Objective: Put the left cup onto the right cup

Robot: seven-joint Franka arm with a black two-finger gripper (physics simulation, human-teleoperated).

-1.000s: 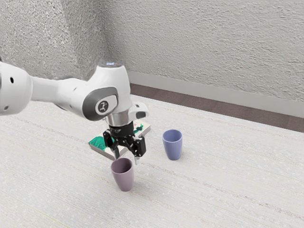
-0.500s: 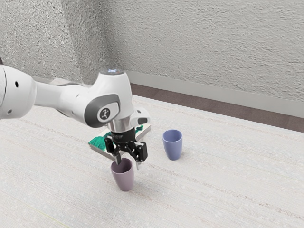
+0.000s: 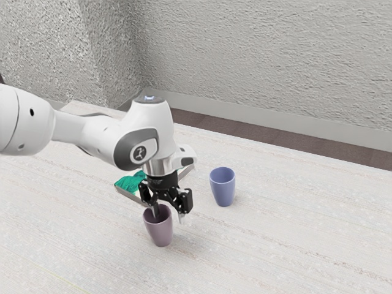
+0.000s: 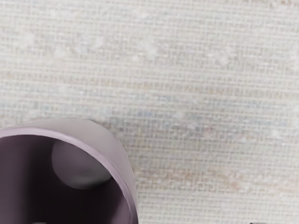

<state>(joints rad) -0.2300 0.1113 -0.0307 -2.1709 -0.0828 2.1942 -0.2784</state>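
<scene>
**Open gripper straddles the rim of the mauve cup**

The gripper (image 3: 169, 216) is open. Its fingers (image 3: 182, 207) stand apart: one dips inside the mouth of the mauve cup (image 3: 158, 231), and the other hangs outside the cup wall on the exterior view's right. In the wrist view the cup's rim (image 4: 119, 154) curves just under the hand, with bare table (image 4: 210, 93) beyond it.

The mauve cup stands upright on the table (image 3: 294, 245). The blue cup (image 3: 222, 185), also upright, stands apart from it toward the exterior view's right and farther back. A flat green-and-white object (image 3: 127, 183) lies just behind the gripper, partly hidden by the hand. Nothing lies between the two cups.

One second ago the fingertips hung above the mauve cup's rim. The hand has since come straight down, and neither cup has moved.

The arm (image 3: 79, 125) reaches in from the exterior view's left, bent at the wrist so that the hand points down at the table.
</scene>
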